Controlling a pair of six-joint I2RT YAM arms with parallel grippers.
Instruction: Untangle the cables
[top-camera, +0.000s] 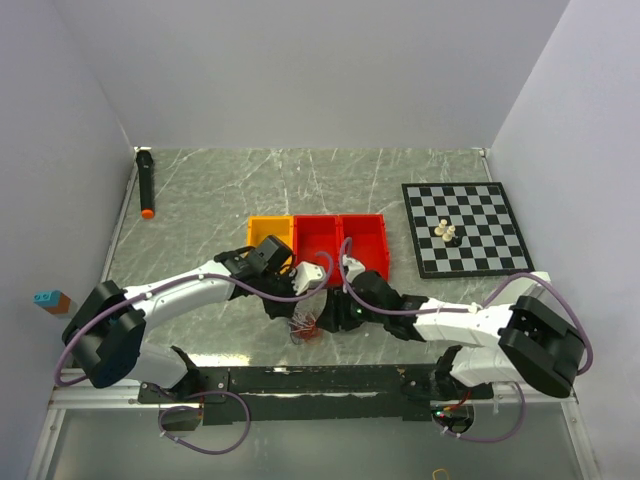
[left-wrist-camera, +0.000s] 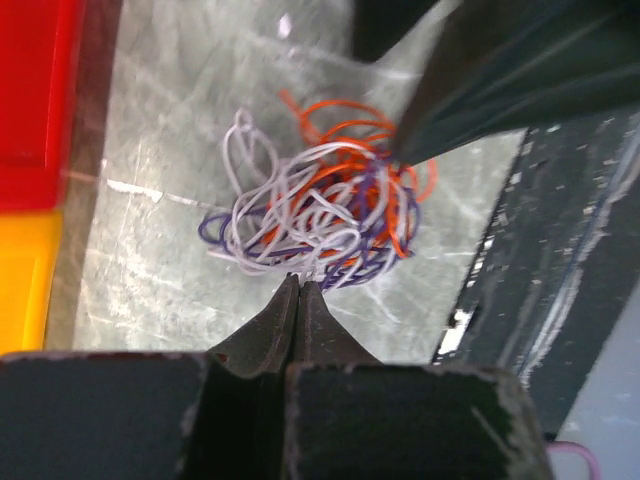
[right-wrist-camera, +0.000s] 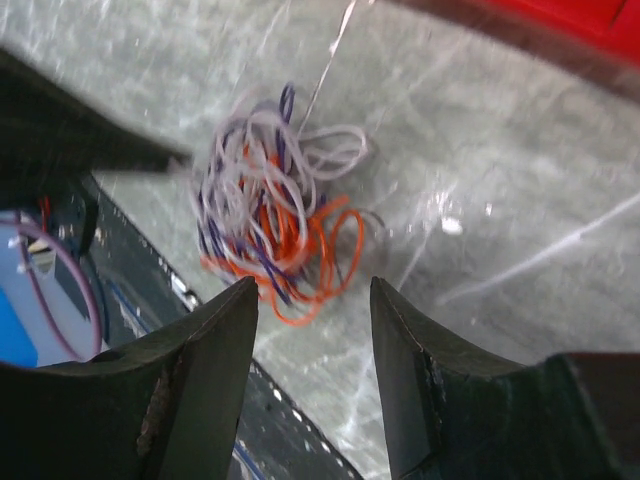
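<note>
Over the table (top-camera: 300, 180), near edge, middle | cables (left-wrist-camera: 320, 215) hang in one white, orange and purple clump | left end effector (left-wrist-camera: 298, 290) pinched together, holding clump | right end effector (right-wrist-camera: 312, 292) half open, near clump

The cables (left-wrist-camera: 320, 215) lie in one tangled clump of white, orange-red and purple-blue strands looped through each other. It hangs from the left gripper over the counter (left-wrist-camera: 150, 270) near its front edge, one white loop sticking out.

Plain pale grey walls (top-camera: 300, 70) close in three sides of a grey-green marbled tabletop (top-camera: 300, 180) (veined with white streaks), evenly lit with only soft shadows.
</note>
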